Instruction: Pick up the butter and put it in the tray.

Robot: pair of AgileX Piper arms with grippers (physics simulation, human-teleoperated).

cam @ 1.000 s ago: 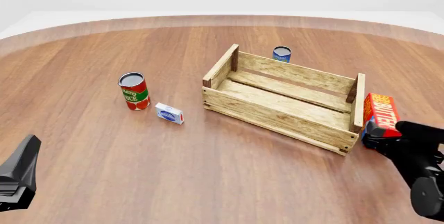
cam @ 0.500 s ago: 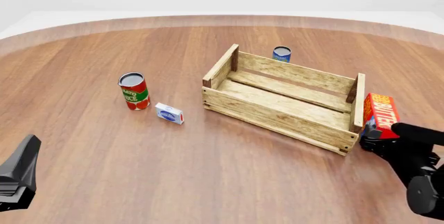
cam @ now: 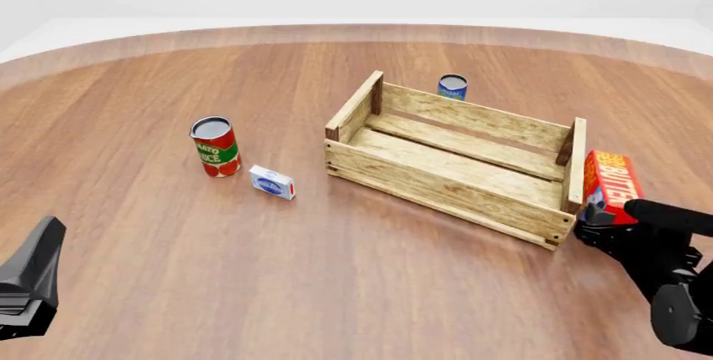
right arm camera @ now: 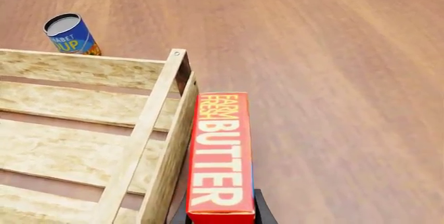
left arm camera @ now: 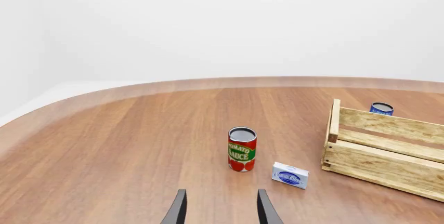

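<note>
1. My right gripper (cam: 610, 214) is pinched on the butter (cam: 614, 185), one black finger (right arm camera: 262, 211) on each long side of the carton's near end.
2. The butter is a slim red-orange rectangular carton with "FARM FRESH BUTTER" in pale letters, standing outside the tray (cam: 446, 183), just beside its right end wall.
3. From my right wrist I can't tell whether carton and wall are touching.
4. The tray is an open crate of rough, light wooden slats with darker corner posts.
5. A blue soup can (cam: 452, 87) stands beyond the tray's far wall.
6. My left gripper (left arm camera: 220, 211) hangs spread over the smooth reddish wood-grain table (cam: 167, 276), its two dark tapering fingers apart with nothing between them.
7. Well left of the tray: a red-and-green tomato sauce can (cam: 215, 147), upright, and near it a small white-and-blue box (cam: 272, 183).
</note>
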